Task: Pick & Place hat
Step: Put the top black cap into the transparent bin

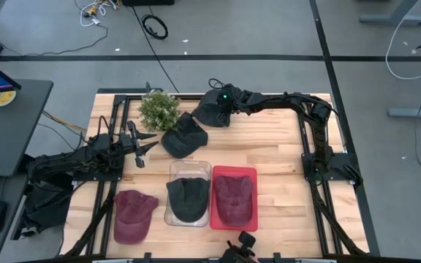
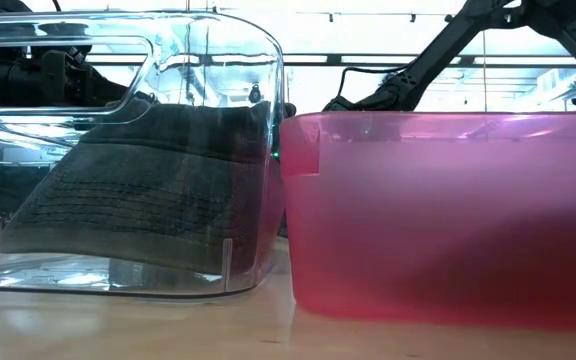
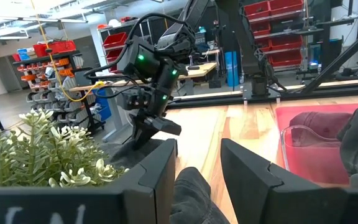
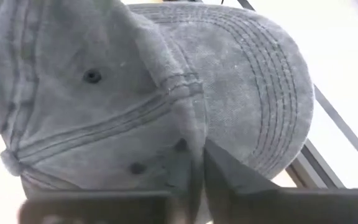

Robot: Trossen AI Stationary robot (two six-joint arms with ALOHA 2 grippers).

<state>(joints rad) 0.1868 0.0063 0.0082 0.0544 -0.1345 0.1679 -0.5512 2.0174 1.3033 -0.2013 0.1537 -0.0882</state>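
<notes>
Two dark grey caps lie near the table's far edge. One [image 1: 185, 136] rests flat beside the plant. The other [image 1: 210, 113] sits under my right gripper [image 1: 223, 100], which reaches down onto its crown and is shut on it. My left gripper [image 1: 142, 148] hovers open left of the first cap, which shows between its fingers [image 3: 194, 158] in the left wrist view without being touched. A clear bin [image 1: 174, 172] holds a dark cap [image 1: 188, 196]. A red bin [image 1: 252, 175] holds a maroon cap [image 1: 232, 193]. Another maroon cap [image 1: 132, 214] lies on the table near the front. My right gripper pinches a raised fold of the cap's crown [image 4: 188, 134] between its two fingers, close to a seam and an eyelet. The fingers come from above, pointing down. The brim [image 4: 272, 87] spreads out beyond the fingers, and the cap appears to rest on the table.
A potted green plant [image 1: 158, 109] stands at the far left, close to my left gripper and the loose grey cap. The two bins sit side by side near the front edge. Bare wood lies between the bins and the far caps, and on the table's right side.
</notes>
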